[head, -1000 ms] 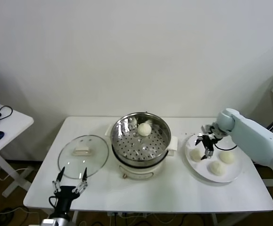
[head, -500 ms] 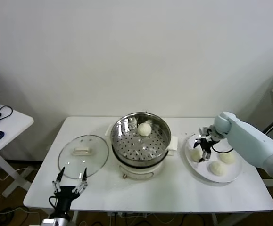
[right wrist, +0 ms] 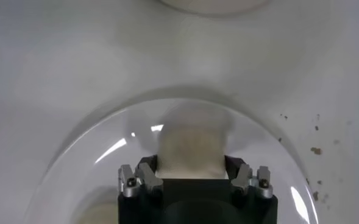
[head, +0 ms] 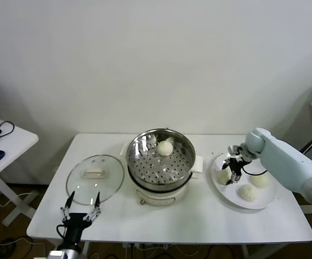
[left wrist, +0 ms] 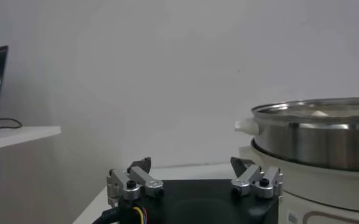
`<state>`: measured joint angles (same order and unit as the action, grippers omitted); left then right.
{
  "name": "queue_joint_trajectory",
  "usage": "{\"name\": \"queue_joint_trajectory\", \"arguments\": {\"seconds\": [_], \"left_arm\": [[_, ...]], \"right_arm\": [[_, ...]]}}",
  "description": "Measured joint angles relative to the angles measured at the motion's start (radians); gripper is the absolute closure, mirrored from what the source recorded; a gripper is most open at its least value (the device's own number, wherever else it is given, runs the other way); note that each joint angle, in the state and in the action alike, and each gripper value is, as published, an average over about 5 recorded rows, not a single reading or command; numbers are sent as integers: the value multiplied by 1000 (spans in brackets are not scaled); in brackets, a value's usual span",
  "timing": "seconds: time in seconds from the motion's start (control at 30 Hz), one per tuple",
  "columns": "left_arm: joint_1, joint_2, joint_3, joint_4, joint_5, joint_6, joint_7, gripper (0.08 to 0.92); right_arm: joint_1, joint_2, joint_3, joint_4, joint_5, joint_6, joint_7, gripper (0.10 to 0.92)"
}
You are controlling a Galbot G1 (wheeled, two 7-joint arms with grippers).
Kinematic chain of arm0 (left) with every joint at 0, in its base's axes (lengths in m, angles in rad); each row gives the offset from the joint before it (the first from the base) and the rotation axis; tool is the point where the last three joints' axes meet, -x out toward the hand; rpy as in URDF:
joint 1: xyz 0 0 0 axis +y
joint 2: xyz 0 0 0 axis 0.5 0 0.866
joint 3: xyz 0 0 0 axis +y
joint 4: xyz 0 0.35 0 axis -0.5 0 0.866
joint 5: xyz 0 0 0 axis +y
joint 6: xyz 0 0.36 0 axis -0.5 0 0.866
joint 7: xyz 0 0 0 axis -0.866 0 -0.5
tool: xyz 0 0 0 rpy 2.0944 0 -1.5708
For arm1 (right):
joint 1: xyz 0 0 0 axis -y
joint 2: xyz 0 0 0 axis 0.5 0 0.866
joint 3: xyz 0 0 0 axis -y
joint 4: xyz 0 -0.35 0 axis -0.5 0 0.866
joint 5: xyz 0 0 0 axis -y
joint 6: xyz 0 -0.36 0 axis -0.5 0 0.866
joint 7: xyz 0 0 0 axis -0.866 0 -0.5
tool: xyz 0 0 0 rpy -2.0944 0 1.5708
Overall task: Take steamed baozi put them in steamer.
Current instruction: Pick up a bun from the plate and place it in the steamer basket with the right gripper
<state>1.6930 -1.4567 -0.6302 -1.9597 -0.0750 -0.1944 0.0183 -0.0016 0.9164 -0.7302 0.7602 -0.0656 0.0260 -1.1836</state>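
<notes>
So far we have one baozi (head: 165,147) in the steamer (head: 145,156); our right gripper (head: 232,174) pinches the second baozi (right wrist: 191,148), two left.

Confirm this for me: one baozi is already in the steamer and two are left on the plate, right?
Not quite. The head view shows three baozi left on the plate, the right gripper closing around the leftmost. One baozi is indeed in the steamer.
</notes>
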Motion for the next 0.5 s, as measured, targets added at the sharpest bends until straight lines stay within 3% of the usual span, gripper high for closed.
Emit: {"name": "queue_joint_trajectory", "arguments": {"seconds": [0.5], "left_arm": [[-11,-3,16,-14,1,5,0,177]], "right_arm": [[259,-20,-172,51,280,-72,-14,313]]}}
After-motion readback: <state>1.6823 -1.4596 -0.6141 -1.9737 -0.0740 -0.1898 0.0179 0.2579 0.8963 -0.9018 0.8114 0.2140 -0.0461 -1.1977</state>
